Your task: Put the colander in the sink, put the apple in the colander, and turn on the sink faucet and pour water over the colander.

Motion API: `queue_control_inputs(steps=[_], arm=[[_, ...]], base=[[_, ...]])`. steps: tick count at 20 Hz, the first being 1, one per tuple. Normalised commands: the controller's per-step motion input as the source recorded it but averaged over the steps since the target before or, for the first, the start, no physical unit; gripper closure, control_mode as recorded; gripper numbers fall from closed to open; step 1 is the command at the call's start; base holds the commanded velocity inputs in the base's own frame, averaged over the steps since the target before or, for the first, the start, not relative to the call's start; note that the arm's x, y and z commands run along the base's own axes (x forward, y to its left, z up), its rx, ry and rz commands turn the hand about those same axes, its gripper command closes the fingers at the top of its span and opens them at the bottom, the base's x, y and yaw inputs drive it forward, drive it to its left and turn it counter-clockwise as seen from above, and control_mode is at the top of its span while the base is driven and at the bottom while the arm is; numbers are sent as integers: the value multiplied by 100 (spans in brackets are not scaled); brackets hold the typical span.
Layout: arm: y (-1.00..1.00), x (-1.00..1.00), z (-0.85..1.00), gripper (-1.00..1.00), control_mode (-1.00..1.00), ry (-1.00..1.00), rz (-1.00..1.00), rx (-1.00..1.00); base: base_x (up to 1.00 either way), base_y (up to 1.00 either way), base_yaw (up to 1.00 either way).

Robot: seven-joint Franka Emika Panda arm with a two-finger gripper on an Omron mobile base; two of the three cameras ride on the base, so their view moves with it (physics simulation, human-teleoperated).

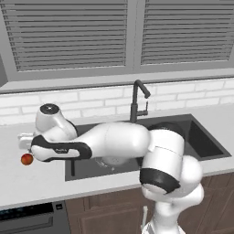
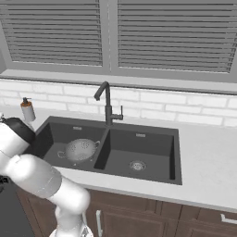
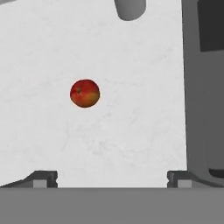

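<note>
- The sink [image 2: 69,128] is seen as a dark double basin set into the pale counter [image 2: 208,157], with a divider between its two halves.
- The colander [image 2: 79,150] is found standing upright in the left basin in the right base view, near the divider; nothing can be made out inside its bowl.
- In the left base view the colander [image 1: 113,160] is mostly covered by the arm, and only a pale part of it is seen low in the basin.
- The right basin is seen to hold only its round silver drain [image 2: 137,165].
- The faucet [image 2: 107,105] is mounted behind the divider, its hooked spout turned straight forward over it; no water is seen running.
- A soap dispenser [image 2: 28,110] is placed on the counter just beyond the sink's left end.
- The apple [image 3: 85,93] is seen lying on the bare counter in the hand view, apart from everything else, with the sink's edge well off to the right of that view.
- In the left base view the apple [image 1: 27,159] is placed on the counter left of the sink, outside both basins.
- The gripper [image 3: 112,178] is held above the counter over the apple, its jaws spread wide and nothing held between them.
- The fingertips [image 3: 43,178] are seen at the bottom of the hand view, clear of the apple.
</note>
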Motion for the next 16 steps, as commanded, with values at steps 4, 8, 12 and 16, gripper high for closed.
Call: queue_control_inputs(steps=[4, 8, 12, 16], arm=[[39, 23, -30, -100, -100, 0, 4, -8], [29, 30, -42, -100, -100, 0, 4, -8], [19, 34, -32, -100, -100, 0, 3, -3], [25, 29, -10, -100, -100, 0, 3, 0]], base=[[0, 0, 0], [0, 0, 0], [0, 0, 0], [0, 0, 0]])
